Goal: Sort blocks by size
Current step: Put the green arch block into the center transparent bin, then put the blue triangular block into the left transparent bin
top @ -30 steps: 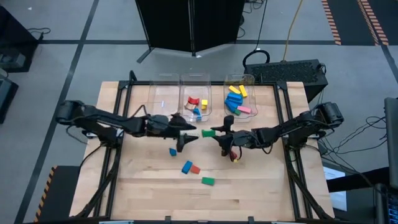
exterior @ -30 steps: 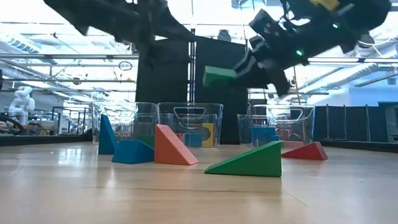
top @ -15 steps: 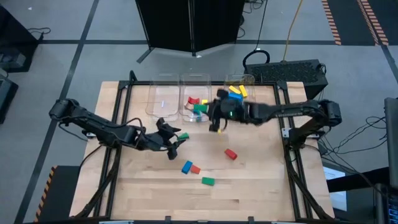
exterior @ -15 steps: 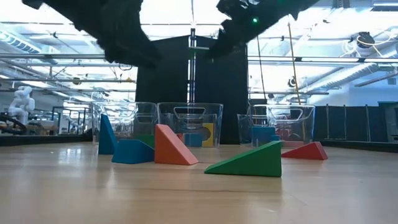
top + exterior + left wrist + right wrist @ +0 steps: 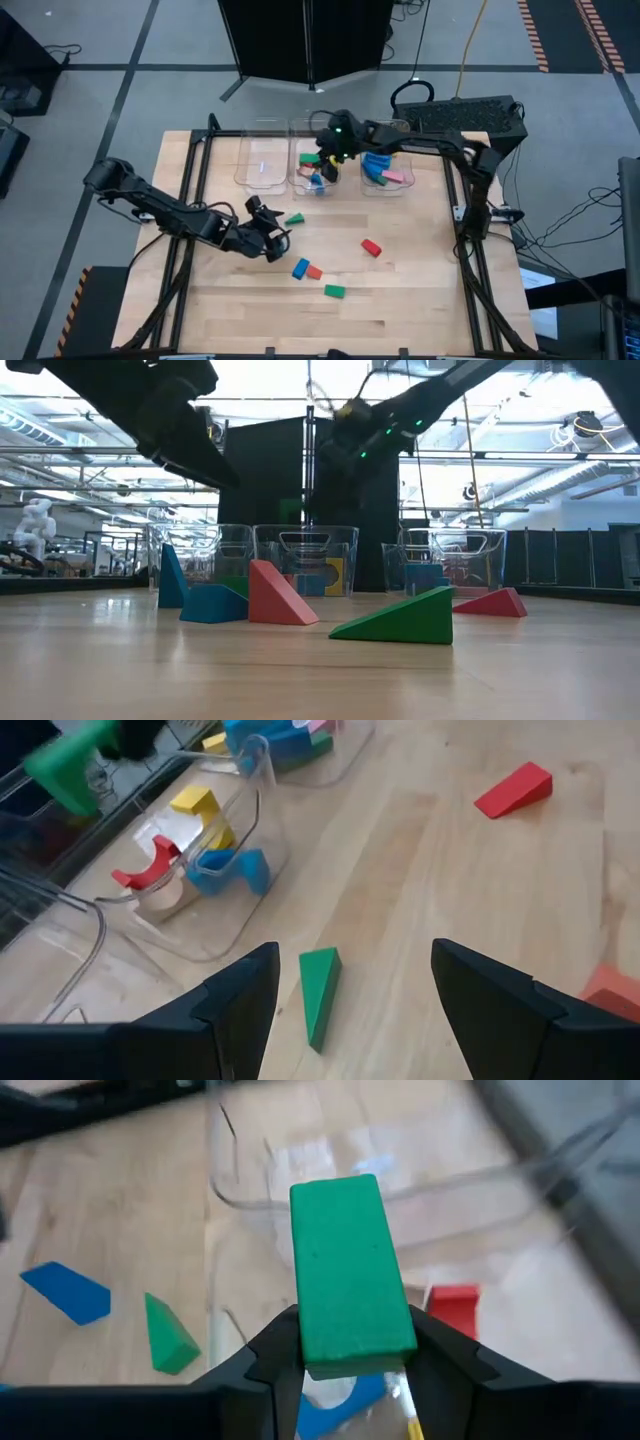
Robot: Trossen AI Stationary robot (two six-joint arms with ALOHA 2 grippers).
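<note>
held block: green rectangular block [image 5: 350, 1275], clamped endwise in the right gripper [image 5: 345, 1365], raised
loose wedges: green [image 5: 294, 218], blue [image 5: 300, 268], orange-red [image 5: 314, 271], green [image 5: 334, 291], red [image 5: 371, 247], scattered on the surface [image 5: 420, 300]

grey tiled floor [image 5: 100, 60] — black cabinet [image 5: 305, 40]

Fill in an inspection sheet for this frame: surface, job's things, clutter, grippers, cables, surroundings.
Surface: wooden table.
Job's things: loose wedges: green wedge, red wedge, blue wedge, orange wedge, second green wedge; more blocks in middle bin and right bin; left bin looks empty.
Clutter: nothing seen.
Grippers: right gripper holds green block over middle bin; left gripper open near green wedge.
Cables: yellow cable on floor.
Surroundings: black box, black cabinet.
</note>
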